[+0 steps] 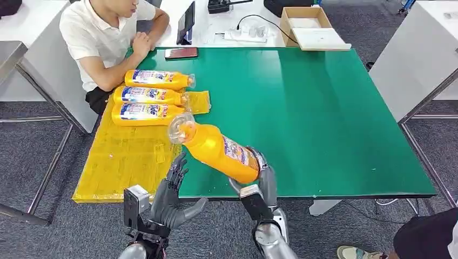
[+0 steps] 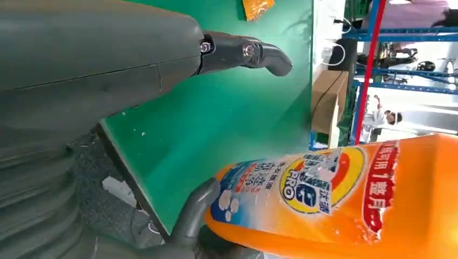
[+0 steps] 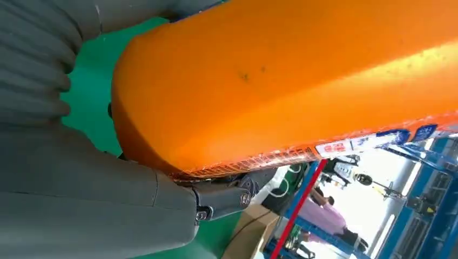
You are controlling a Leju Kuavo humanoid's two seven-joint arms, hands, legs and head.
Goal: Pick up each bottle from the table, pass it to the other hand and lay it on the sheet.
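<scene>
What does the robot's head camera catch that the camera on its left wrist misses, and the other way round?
Head view alone: three bottles lying side by side on the yellow sheet, a seated person, and the right hand gripping the held bottle at its base. Left wrist view alone: the label's print close up and blue shelving beyond the table. Both: the open left hand, the orange bottle and the green table.
</scene>
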